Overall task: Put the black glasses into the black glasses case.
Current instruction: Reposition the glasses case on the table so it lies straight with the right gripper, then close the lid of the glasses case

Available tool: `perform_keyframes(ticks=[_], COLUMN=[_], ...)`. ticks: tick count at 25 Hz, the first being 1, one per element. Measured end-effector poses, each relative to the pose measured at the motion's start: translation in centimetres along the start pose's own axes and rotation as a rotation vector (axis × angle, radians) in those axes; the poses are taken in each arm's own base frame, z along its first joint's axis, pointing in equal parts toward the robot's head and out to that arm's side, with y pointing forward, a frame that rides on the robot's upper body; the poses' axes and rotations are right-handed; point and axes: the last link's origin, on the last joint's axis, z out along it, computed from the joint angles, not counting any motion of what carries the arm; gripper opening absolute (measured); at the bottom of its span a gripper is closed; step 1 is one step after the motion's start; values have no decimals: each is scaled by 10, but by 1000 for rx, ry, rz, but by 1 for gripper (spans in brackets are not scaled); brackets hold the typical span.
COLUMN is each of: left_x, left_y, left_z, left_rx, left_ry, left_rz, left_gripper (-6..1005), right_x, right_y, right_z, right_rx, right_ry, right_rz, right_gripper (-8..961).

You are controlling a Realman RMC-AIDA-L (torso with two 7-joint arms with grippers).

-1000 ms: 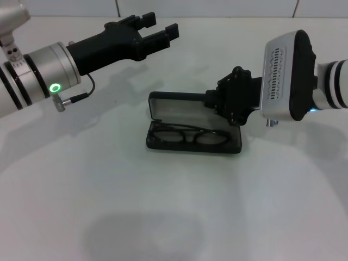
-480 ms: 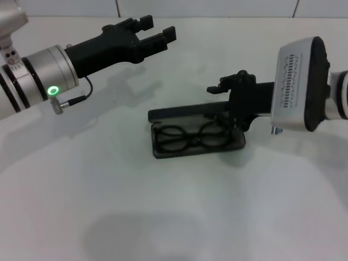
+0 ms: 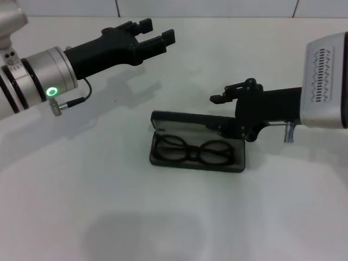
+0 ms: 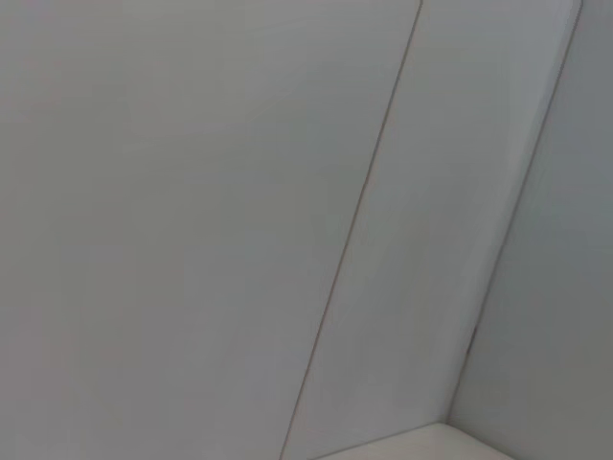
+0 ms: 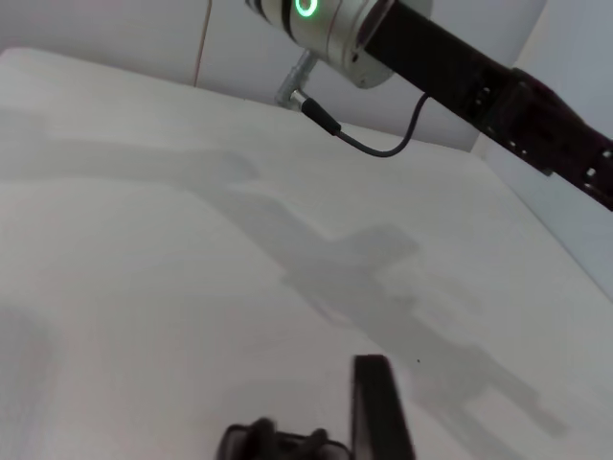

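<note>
Thin black-framed glasses point(image 3: 194, 153) lying inside open oblong black hard-shell case point(image 3: 239, 162), right gripper point(image 3: 224, 112) fingers spread at lid's end, left gripper point(image 3: 156, 31) spread, raised well apart over white table point(image 3: 109, 206)

White table point(image 3: 163, 217), pale tiled wall point(image 4: 192, 192)

Head view high, angled down on black glasses case point(image 3: 198, 148), left wrist view facing bare wall, right wrist view low beside case lid point(image 5: 381, 407), sharing left arm point(image 5: 421, 53)

Silver arms, black grippers, green ring light point(image 3: 52, 91).
</note>
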Motion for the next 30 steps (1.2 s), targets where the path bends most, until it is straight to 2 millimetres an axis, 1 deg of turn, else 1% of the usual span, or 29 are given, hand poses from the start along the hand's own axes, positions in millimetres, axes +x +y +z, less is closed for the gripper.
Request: perform_keyframes(ticks=[3,6,9,13,17,19,23,26,28,30], left_x=[-1,-1,-3,-5,-6,-6,-4,-3,-3,-3], left_y=[0,0,0,-1,-1,-2,-1,-1,-1,0], left_z=[-1,-1,0,-1,-3,-3,-1,0,1,1], left_rx=[2,1,-1,1,3,3,-3,-5,-5,-6], left_ry=[-1,-2,-7,-15,-19,-19,-18,-17,-17,-16], left_rz=[-3,-4,-8,-13,-15,-15,-10,-8,-8,-7], left_gripper=[760,760,760,760,760,760,760,760,760,760], right_x=[2,-1,-4,0,4,2,-9,-14,-13,-7], right_y=[1,8,10,8,14,19,27,23,19,13], right_z=[-1,-2,-9,-19,-20,-19,-10,3,10,17], right_rx=[0,-44,-85,-91,-129,-178,-316,-378,-380,-357], right_ry=[0,-26,-67,-92,-104,-113,-134,-104,-70,-30], right_rz=[9,23,48,94,116,116,111,128,150,177], right_gripper=[488,487,487,486,485,485,485,484,485,485])
